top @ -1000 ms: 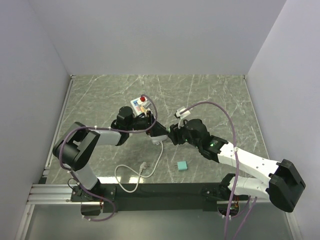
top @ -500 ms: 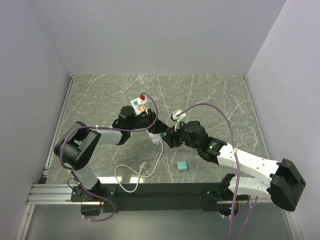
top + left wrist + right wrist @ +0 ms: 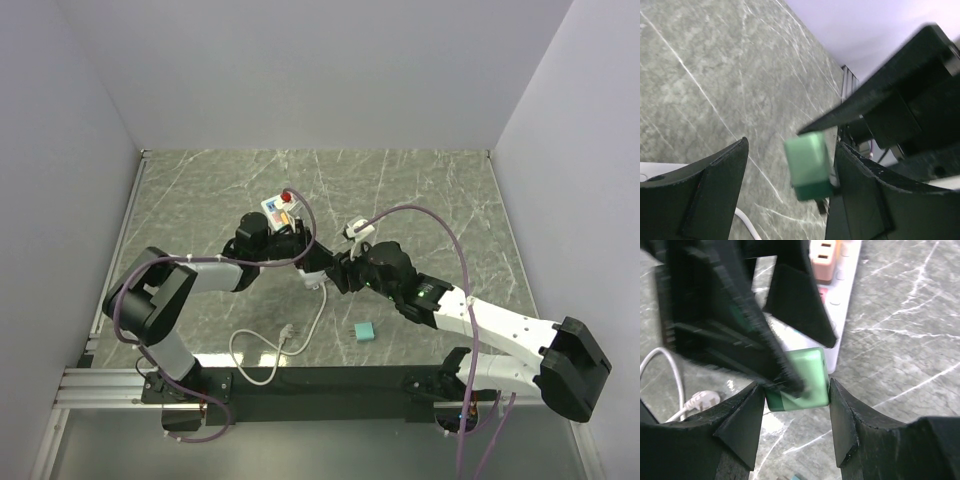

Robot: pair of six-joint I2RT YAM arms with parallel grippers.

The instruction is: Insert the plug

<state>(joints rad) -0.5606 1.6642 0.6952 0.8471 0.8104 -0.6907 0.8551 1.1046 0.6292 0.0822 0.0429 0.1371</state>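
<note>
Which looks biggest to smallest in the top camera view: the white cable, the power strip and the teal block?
1. white cable: its loop spans the most.
2. power strip, only partly in sight.
3. teal block, clearly smallest.

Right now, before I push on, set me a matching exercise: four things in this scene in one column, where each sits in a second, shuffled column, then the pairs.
Things:
1. green plug
2. teal block
3. white cable
4. power strip

Places:
A. lying alone on the table, beside the right arm
B. looped on the table just ahead of the arm bases
C. clamped between the fingers of the right gripper
D. on the far side of the left gripper, a red switch on it

Pairs: 1-C, 2-A, 3-B, 4-D
</note>
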